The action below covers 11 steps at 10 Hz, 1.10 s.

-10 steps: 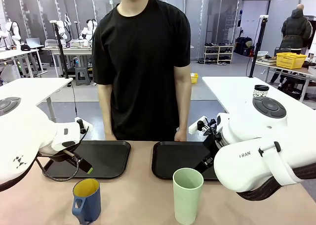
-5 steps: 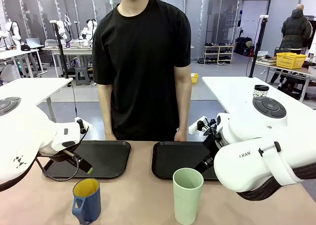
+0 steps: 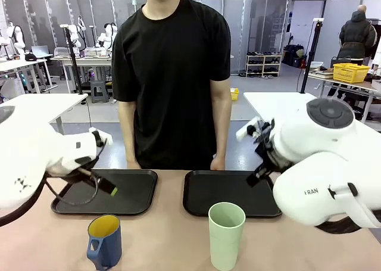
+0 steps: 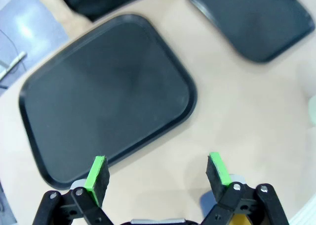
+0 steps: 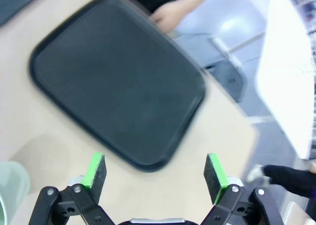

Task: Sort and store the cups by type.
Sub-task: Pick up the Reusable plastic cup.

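Two cups stand near the table's front edge. The blue mug (image 3: pixel 105 241), yellow inside, stands in front of the left black tray (image 3: pixel 128 193). The tall mint-green tumbler (image 3: pixel 226 235) stands in front of the right black tray (image 3: pixel 208 193). My left gripper (image 3: pixel 109 188) hangs open over the left tray's front, above and behind the mug. In the left wrist view the left gripper (image 4: pixel 158 173) has nothing between its green pads. My right gripper (image 3: pixel 258 177) hovers open over the right tray's right side. The right gripper (image 5: pixel 155 171) is empty too, and the tumbler's (image 5: pixel 9 185) rim shows at the lower left.
A person in a black shirt stands at the far edge, a hand (image 3: pixel 218 162) resting behind the right tray (image 5: pixel 118 81). Both trays (image 4: pixel 106 94) hold nothing. A white side table (image 3: pixel 286 107) stands to the right. Bare tabletop lies between and around the cups.
Both arms have risen. The right arm lifted and swung its gripper higher over the right tray. The left gripper rose slightly. The cups have not moved.
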Available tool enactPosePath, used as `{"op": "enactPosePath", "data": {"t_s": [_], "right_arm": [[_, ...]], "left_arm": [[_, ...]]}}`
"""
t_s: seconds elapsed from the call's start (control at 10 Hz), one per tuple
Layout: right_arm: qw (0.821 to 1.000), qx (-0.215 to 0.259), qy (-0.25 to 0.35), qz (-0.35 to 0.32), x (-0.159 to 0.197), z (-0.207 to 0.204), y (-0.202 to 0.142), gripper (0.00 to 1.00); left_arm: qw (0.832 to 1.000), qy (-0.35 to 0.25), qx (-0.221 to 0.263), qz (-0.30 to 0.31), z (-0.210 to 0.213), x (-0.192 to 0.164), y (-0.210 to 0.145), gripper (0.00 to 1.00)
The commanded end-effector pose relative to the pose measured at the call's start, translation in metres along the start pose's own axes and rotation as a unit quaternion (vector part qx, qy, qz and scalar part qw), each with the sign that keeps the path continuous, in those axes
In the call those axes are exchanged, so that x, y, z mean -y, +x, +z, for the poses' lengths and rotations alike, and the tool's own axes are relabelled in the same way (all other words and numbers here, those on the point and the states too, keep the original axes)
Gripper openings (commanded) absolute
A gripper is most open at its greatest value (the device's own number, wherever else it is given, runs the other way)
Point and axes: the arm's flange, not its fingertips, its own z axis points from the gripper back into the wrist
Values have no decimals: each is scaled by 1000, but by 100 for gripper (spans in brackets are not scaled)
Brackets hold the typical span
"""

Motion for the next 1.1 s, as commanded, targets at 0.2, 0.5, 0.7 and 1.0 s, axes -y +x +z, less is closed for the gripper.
{"op": "enactPosePath", "data": {"t_s": [0.2,0.5,0.7,1.0], "right_arm": [[996,20,-84,-21,-38,100,45,100],[996,60,-51,-46,-47,141,45,100],[996,63,-35,-56,-51,148,42,100],[997,60,-34,-45,-53,150,40,100]], "left_arm": [[996,5,95,4,89,12,12,100],[991,38,129,-14,115,33,11,100],[990,34,134,-21,120,37,8,100],[991,35,128,-21,118,37,6,100]]}}
